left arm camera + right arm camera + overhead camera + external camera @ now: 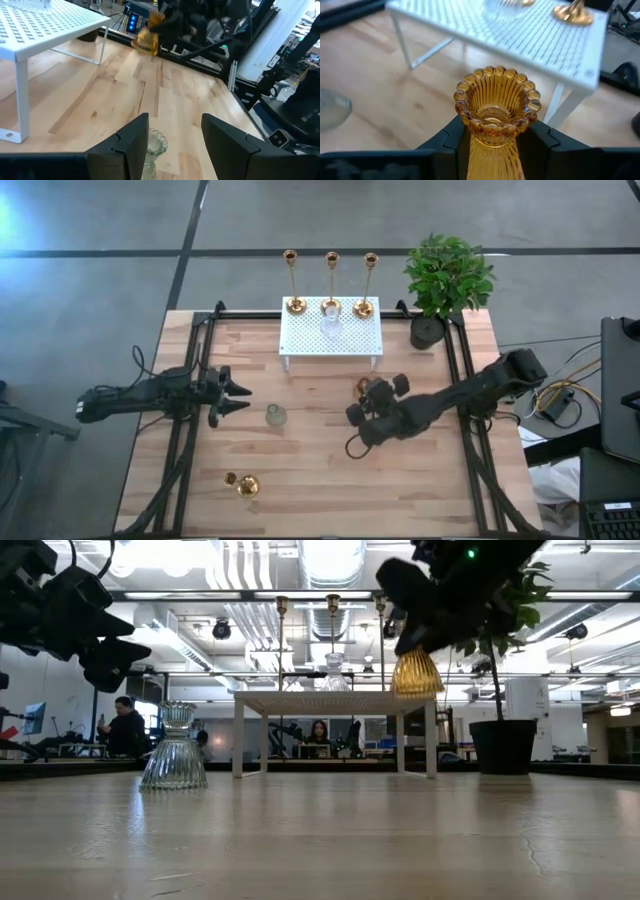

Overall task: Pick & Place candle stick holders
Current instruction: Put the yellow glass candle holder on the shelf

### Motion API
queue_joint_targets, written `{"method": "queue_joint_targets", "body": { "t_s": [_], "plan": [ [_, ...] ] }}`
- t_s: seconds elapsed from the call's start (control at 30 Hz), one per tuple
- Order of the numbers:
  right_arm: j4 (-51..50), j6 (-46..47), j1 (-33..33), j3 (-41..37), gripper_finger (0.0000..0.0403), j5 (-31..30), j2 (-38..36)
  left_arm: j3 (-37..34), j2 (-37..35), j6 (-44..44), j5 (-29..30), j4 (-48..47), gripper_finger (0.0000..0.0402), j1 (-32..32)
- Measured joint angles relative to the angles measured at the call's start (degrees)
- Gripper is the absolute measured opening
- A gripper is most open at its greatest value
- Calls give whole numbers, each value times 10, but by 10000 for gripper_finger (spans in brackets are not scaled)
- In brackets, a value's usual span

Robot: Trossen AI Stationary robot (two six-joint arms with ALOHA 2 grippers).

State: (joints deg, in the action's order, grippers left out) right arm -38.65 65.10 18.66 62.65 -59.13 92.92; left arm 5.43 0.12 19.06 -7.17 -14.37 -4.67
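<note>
An amber holder (pixel 495 112) is gripped aloft by the right pincer (pixel 372 392) near the white rack (pixel 331 332); the left pincer (pixel 236 396) is held wide above the wooden worktop (pixel 320 470).

Wooden table (pixel 330 480) has a white perforated rack (pixel 350 338) sitting mid far edge, with a clear glass piece (pixel 330 328) on top of it. Potted plant (pixel 447 275) is parked at the far right corner. A clear ribbed glass holder (pixel 276 416) stands upright left of the table's centre. Two people (pixel 122 725) (pixel 320 732) sit way back in the room.
</note>
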Motion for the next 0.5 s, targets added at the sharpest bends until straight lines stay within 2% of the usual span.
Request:
{"method": "queue_joint_targets", "body": {
  "t_s": [0.27,0.5],
  "plan": [
    [5,-88,-46,0,116,-35,-78,-1,1,-11,44,0,188,0],
    [28,-162,-79,-1,116,-37,-102,-1,1,-15,65,0,188,0]
  ]
}}
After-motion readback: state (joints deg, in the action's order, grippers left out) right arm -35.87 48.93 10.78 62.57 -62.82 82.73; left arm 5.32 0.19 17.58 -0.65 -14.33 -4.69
